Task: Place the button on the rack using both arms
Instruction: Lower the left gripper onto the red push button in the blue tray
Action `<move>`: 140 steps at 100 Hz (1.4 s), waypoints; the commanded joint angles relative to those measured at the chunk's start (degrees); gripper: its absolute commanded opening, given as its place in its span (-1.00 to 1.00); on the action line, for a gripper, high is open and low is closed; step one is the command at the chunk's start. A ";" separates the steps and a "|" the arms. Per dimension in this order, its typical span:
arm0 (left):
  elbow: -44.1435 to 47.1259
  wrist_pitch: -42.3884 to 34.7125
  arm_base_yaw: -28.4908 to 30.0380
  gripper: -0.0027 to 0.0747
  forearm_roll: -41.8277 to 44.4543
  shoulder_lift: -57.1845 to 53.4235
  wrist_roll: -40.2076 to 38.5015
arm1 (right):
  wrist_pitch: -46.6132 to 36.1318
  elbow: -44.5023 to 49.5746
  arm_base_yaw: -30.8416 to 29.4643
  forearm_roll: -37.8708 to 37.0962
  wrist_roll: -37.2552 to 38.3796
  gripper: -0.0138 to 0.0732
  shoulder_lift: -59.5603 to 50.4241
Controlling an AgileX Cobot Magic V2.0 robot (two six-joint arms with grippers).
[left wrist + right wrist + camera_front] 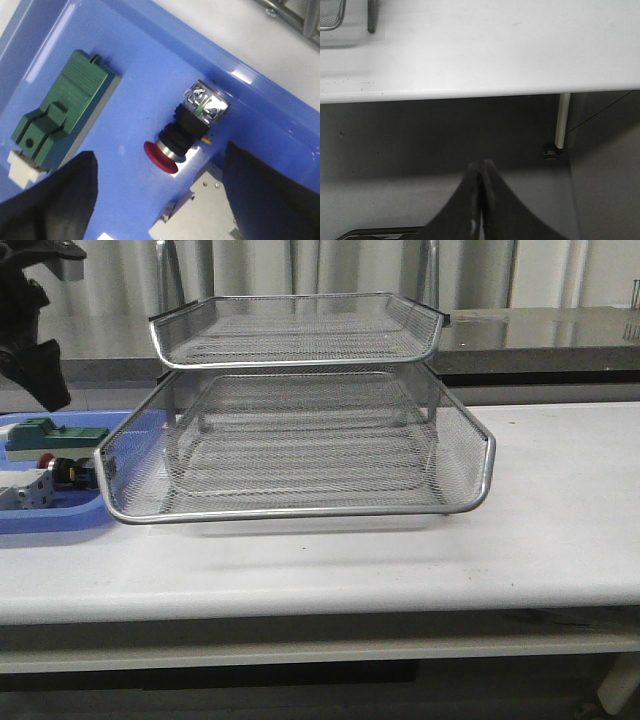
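Observation:
The button (62, 468) lies on its side in the blue tray at the far left, red head (161, 156) toward my left gripper, body (200, 112) away from it. My left gripper (160, 200) hangs open above the tray, with its fingers (55, 200) on either side of the button's head and not touching it. The left arm (35, 350) shows at the front view's top left. The silver wire-mesh rack (300, 440) stands mid-table, its tiers empty. My right gripper (481, 170) is shut and empty, high in front of the table edge; it is out of the front view.
The blue tray (60, 515) also holds a green block (65, 110) and a white block (200, 215) close beside the button. A corner of the rack (330, 15) and a white table leg (562, 120) show in the right wrist view.

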 commanded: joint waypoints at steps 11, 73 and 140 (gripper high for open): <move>-5.58 -1.47 -1.42 0.36 -0.73 1.51 1.18 | -2.90 -1.79 0.18 -1.37 -0.09 -0.85 -0.14; -6.58 -1.24 -1.91 0.36 1.58 6.43 3.84 | -2.90 -1.79 0.18 -1.37 -0.09 -0.85 -0.14; -7.06 -2.11 -1.91 0.36 1.58 11.04 4.25 | -2.90 -1.79 0.18 -1.37 -0.09 -0.85 -0.14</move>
